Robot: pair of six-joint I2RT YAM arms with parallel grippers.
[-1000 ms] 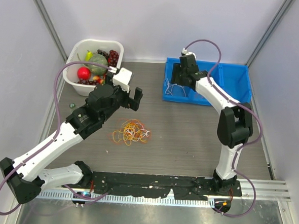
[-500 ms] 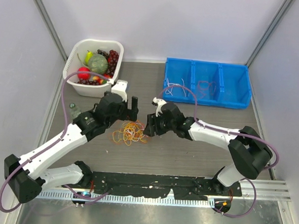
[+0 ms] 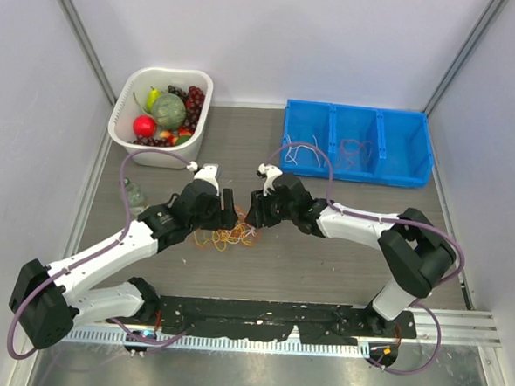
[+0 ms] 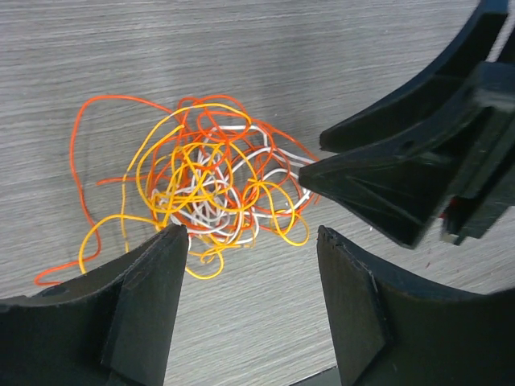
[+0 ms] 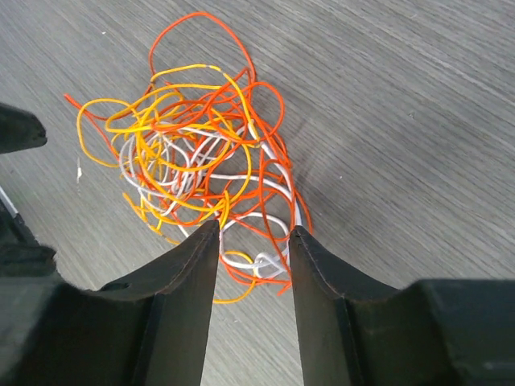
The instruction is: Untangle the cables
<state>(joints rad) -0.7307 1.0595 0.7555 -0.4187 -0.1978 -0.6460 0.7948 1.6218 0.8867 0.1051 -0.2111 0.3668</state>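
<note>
Cables (image 3: 227, 236): one loopy tangle of orange, yellow and white strands. It lies flat on the counter (image 3: 323, 267), about mid-width, closer to the near edge than the far edge.
Counter: grey wood-grain, with walls along the left, right and far edges. Bare surface runs from the tangle toward the right edge and the near edge.
Blue bin (image 3: 400, 147): far-right corner, three compartments side by side. The left one holds white strands (image 3: 293, 151), the middle one red strands (image 3: 356, 149).
White basket (image 3: 126, 119): far-left corner, with fruit (image 3: 168, 110) inside in green, red and dark pieces.
Left gripper (image 4: 249, 241): at the tangle's left side, jaws spread wide. One fingertip (image 4: 161, 265) is above a yellow loop; nothing is clamped.
Right gripper (image 5: 253, 235): at the tangle's right side, facing the left gripper. A narrow gap separates the jaws, and white and orange strands show in it. Cannot tell whether the pads touch them.
Tangle axis: longest left–right, parallel to the near edge. Loose orange loops trail toward the left edge; no single pointing end.
</note>
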